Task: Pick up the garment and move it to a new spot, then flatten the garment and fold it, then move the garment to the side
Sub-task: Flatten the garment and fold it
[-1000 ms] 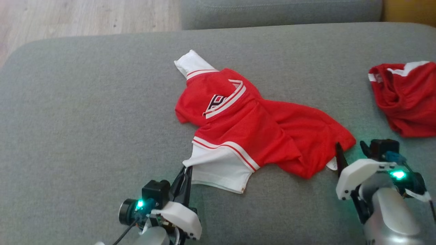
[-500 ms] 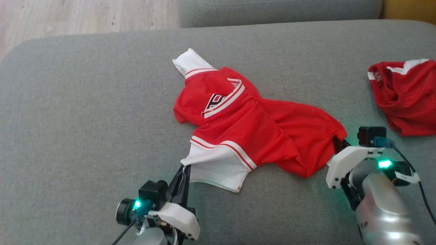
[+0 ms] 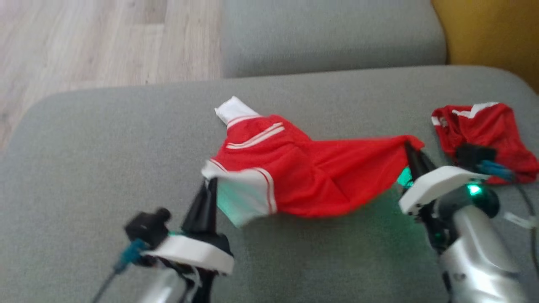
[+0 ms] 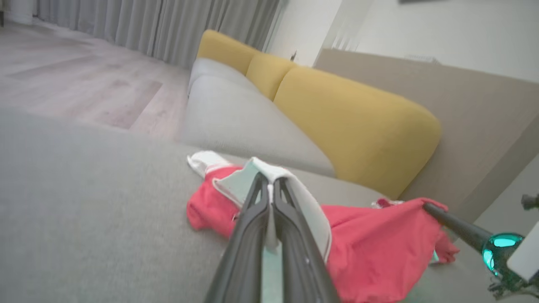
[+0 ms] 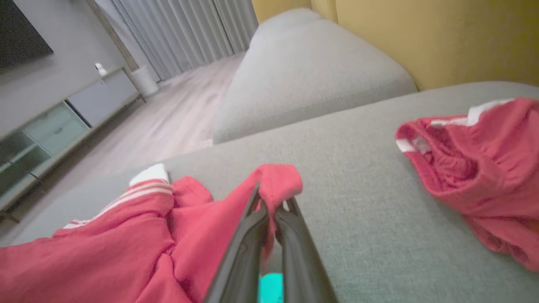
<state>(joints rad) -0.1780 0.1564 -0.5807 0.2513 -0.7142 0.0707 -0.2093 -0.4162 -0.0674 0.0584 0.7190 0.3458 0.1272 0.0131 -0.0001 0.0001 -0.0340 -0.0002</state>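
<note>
- Garment (image 3: 311,176), near edge first: white sleeve hem pinched in left gripper (image 3: 209,185), fingers pressed together on the cloth. Red hem corner nipped the same way in right gripper (image 3: 409,149).
- Slung as a sagging span between the two grips, just above the grey cushion (image 3: 105,168). Far white sleeve resting on it.
- Thin, slick-looking knit, red with white striped trim. Limp, bunched in diagonal folds mid-span.
- Risk: small bites on slippery fabric, likely to slip out under a quick or uneven pull.
- Risk: trailing sleeve dragging on the coarse weave, twisting the body.
- Farther right: second red garment (image 3: 488,130), crumpled, close to the right arm, easy to snag.
- Beyond: rounded grey seat (image 3: 332,38), yellow backrest (image 3: 492,33), pale wood floor (image 3: 84,42).
</note>
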